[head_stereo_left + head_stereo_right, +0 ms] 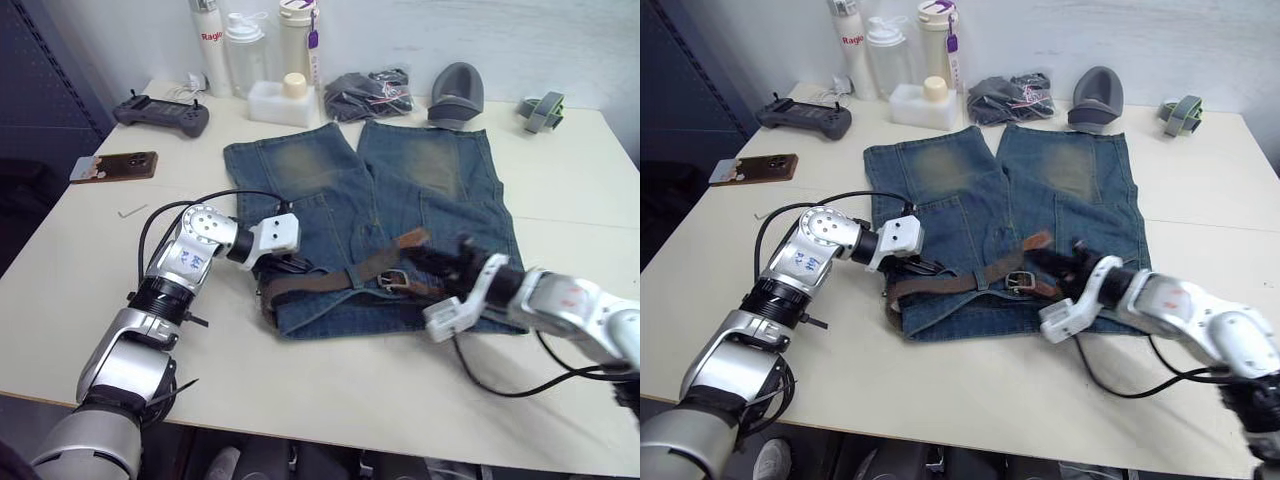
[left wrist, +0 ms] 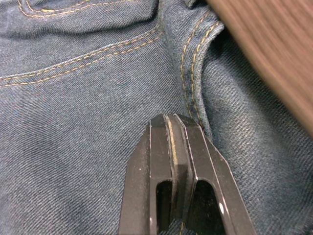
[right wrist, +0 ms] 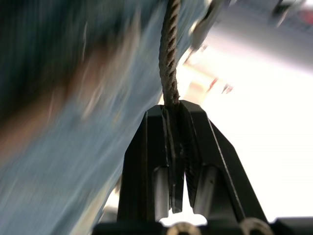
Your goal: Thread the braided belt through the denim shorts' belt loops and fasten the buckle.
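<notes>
Denim shorts (image 1: 400, 200) lie flat on the table (image 1: 560, 170), waistband toward you, legs pointing away. Braided belt (image 1: 330, 278) runs along the waistband w/ the buckle (image 1: 397, 280) near the middle and its tan tip (image 1: 412, 239) angled up over the fabric, so threading looks largely done and fastening is prob. the step in hand.

Left end effector (image 2: 175, 128) sits at the waistband's left end, fingers together and pinching a fold of denim right beside a stitched seam; likely it's there to anchor the shorts so they don't slide while the other side pulls. Belt edge passes just beside it in the wrist view.

Right end effector (image 3: 172, 111) is closed on the belt's woven cord, just right of the buckle, holding it slightly up off the denim. That grip gives you tension to line up the prong.

Watch the pull: too hard and the shorts bunch toward the centre. Can't make out individual belt loops.
</notes>
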